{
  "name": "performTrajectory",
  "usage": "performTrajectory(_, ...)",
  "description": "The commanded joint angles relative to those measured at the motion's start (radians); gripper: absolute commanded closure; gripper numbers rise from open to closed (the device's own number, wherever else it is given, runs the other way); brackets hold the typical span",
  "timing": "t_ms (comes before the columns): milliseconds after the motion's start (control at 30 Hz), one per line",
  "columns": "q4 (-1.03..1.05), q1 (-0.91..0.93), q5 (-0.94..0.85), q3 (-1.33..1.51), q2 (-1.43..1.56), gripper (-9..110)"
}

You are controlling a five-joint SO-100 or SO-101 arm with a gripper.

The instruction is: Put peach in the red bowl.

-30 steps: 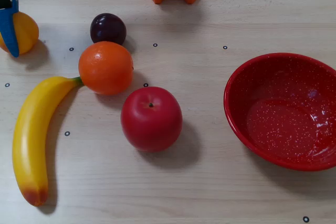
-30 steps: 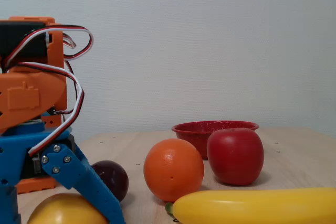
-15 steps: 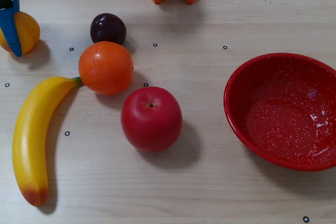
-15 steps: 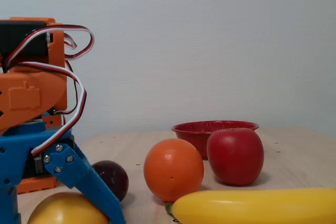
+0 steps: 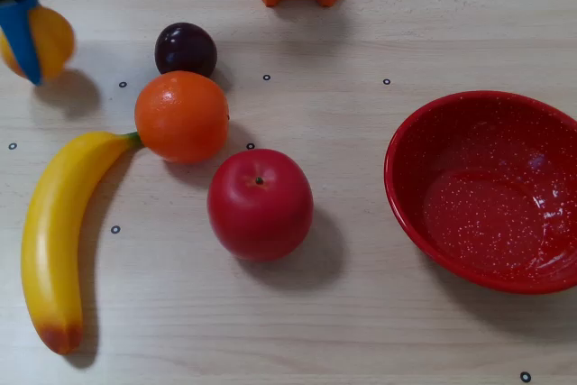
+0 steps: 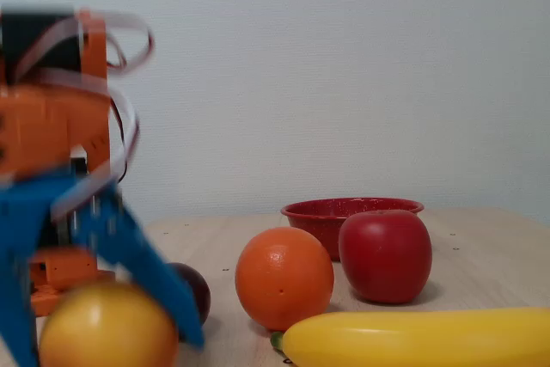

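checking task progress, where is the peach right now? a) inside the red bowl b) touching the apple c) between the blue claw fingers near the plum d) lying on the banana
c: the peach sits between the blue fingers of the claw, left of the plum in the top-down fixed view; the red bowl holds no fruit.

Worktop (image 5: pixel 361 331): pale wood-grain surface, boards running left to right in the fixed view from above; small dark ringed dots scattered across it, one at lower right of the frame. Soft shadows fall on it.
Wall (image 6: pixel 344 66): plain, pale grey-white, lightly textured, filling the upper frame of the low fixed view. Even, diffuse light.
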Motion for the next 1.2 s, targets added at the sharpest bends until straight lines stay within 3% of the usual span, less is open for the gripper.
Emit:
performTrajectory(0, 0.028, -0.026, 0.037, -0.103, 0.193, 102)
performTrajectory(733, 0.132, -0.288, 0.390, -0.213, 0.374, 102)
performTrajectory(1167, 0.144, -0.399, 0.434, 0.063, 0.649, 102)
